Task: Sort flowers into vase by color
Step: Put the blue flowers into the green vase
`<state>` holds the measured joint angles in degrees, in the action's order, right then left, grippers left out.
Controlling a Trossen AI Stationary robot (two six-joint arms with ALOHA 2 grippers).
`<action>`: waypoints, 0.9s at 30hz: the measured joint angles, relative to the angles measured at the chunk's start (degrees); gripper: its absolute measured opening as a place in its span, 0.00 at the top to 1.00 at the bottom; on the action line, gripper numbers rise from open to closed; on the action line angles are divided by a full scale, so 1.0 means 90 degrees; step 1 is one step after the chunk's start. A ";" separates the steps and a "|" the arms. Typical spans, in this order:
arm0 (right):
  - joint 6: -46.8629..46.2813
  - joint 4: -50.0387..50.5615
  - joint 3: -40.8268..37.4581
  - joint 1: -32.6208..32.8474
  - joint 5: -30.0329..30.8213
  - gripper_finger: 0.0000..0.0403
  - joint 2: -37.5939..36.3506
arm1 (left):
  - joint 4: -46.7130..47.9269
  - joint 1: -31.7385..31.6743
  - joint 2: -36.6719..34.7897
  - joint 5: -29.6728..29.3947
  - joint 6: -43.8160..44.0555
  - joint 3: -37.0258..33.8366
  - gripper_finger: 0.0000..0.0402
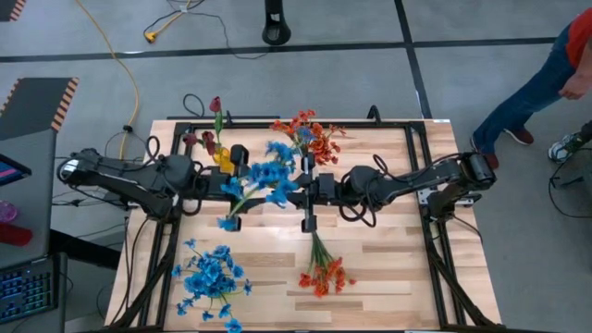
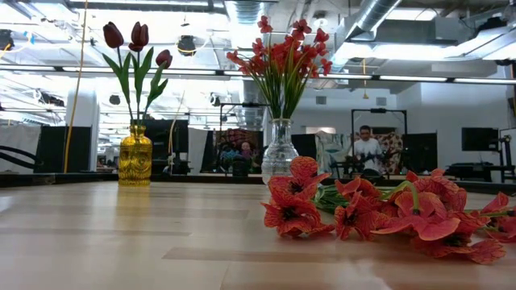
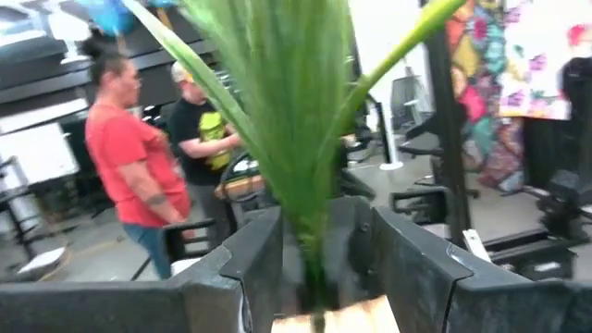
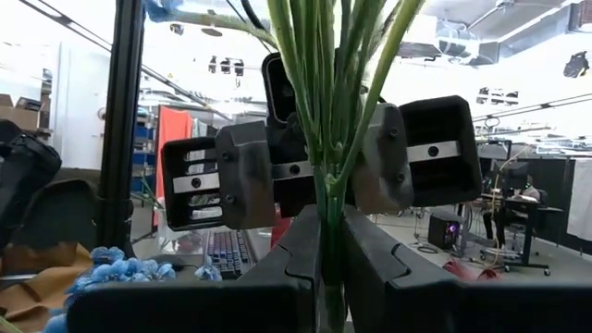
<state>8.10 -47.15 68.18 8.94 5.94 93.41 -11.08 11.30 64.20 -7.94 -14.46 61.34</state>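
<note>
A blue flower sprig stands upright above the table's middle, its green stems running between both grippers. My right gripper is shut on the stems low down. My left gripper faces it from the table's left, open, with a finger on either side of the stems and a gap showing on both sides. At the far side, a yellow vase holds maroon tulips, and a clear vase holds orange-red flowers. My right gripper pinches the bundled green stems between its two fingers, well below the blue heads. The fingers reach in roughly level from the table's right and lie across the stems. The sprig stands upright above them, lifted clear of the table.
A loose bunch of blue flowers lies at the near left. An orange-red bunch lies at the near middle. A black frame runs round the tabletop. A person stands beyond the far right corner, and more people show in the room behind.
</note>
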 joint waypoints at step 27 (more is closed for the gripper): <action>-0.0012 0.0057 -0.0002 -0.0007 0.0004 0.86 0.0007 | -0.0445 -0.0074 0.0374 -0.0335 0.0091 0.0000 0.62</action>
<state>7.99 -46.63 68.16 8.88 5.98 93.47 -15.08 10.63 67.57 -10.96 -13.64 61.34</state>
